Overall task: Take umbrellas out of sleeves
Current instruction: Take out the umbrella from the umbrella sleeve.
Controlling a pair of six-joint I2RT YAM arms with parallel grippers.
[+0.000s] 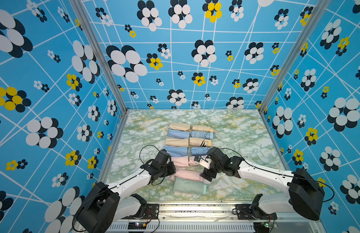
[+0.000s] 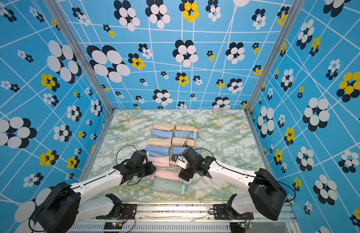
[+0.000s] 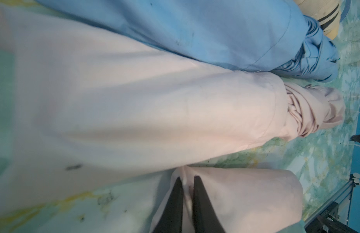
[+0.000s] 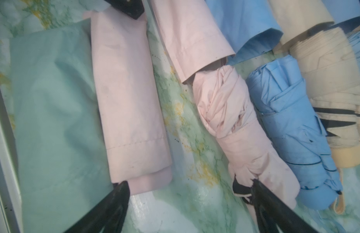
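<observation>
At the pink sleeve (image 3: 245, 201) tip, my left gripper (image 3: 188, 181) pinched scant fabric, right gripper (image 4: 189, 185) spread; pulling could slip it

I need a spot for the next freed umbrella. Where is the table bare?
Bare table lies between the umbrellas and the right wall, and between the sleeves and the left wall. Crowded: the two middle columns.
</observation>
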